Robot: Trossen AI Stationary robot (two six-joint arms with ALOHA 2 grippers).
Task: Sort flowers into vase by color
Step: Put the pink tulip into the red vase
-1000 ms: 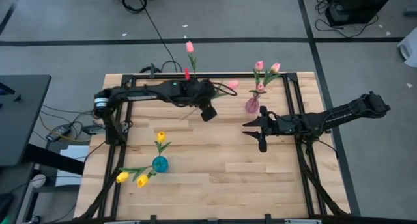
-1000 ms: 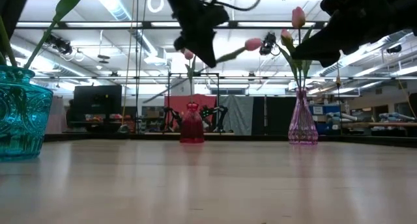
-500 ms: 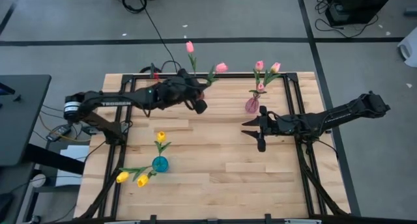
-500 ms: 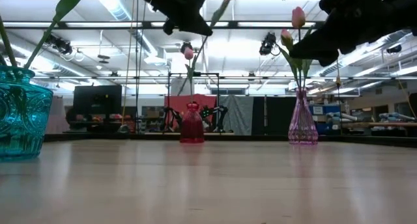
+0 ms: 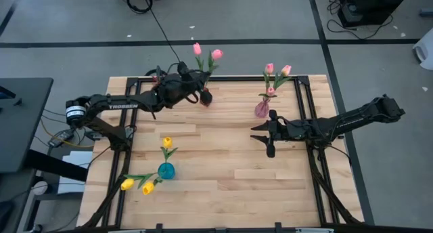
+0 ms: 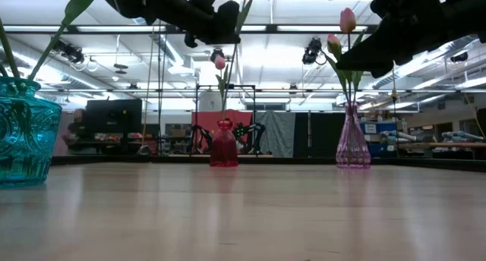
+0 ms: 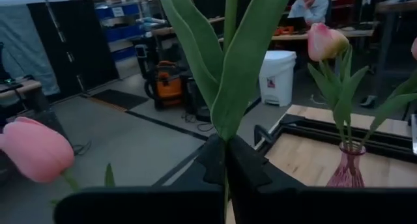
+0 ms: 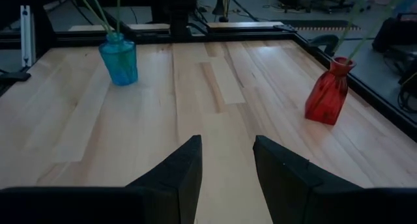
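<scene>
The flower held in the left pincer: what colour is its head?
Pink. The flower in the left pincer shows best in the high view.

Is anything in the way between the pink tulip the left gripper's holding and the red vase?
Nothing visible blocks it. The left gripper holds the tulip above the red vase, which already holds one flower.

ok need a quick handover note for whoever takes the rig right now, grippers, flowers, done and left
Left gripper: shut on a pink tulip, held above the red vase at the table's far edge.
Right gripper: open, empty, waiting near the pink vase.
Done: three yellow tulips in the teal vase, three pink ones in the pink vase, one in the red vase.
Left: seat the held tulip in the red vase.
</scene>
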